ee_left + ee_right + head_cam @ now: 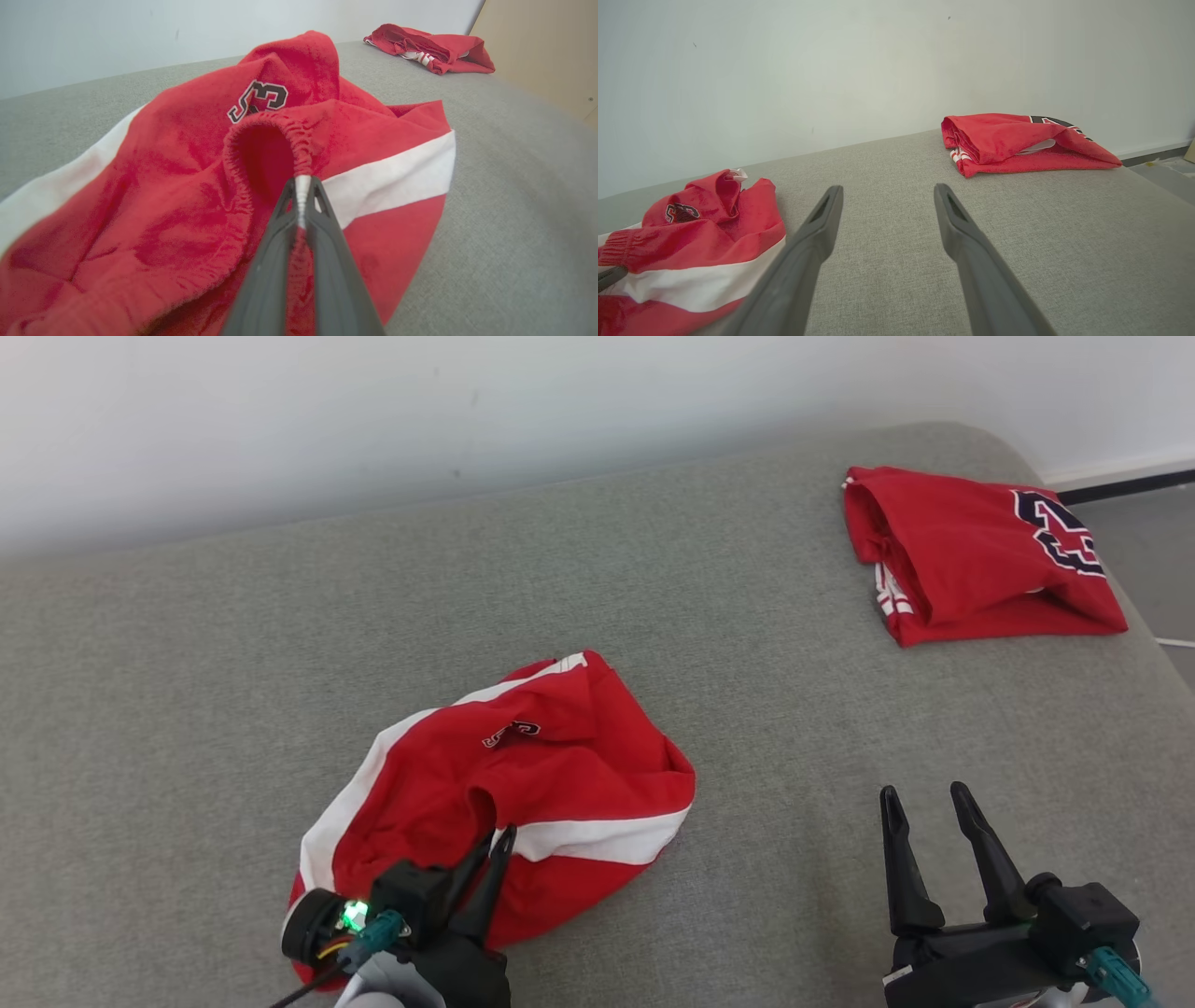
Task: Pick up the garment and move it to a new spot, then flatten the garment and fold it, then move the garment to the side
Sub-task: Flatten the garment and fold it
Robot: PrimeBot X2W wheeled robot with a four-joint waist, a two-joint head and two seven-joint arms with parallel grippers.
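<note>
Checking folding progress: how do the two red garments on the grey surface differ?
The near garment lies crumpled, its elastic hem pinched by the left gripper; the far garment lies folded and untouched. The near garment's number is small, the far garment's large. Both are red with white trim.

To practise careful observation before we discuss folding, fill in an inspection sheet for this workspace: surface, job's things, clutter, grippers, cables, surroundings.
Surface: grey fabric surface, flat, no stains seen.
Job's things: red shorts with white stripes, crumpled at near left.
Clutter: folded red garment at far right, apart from the shorts.
Grippers: left gripper shut on the shorts' elastic waistband; right gripper open, holding nothing.
Cables: left-wrist cable and right-wrist cable, both with teal plugs.
Surroundings: pale wall behind; dark skirting at far right.
</note>
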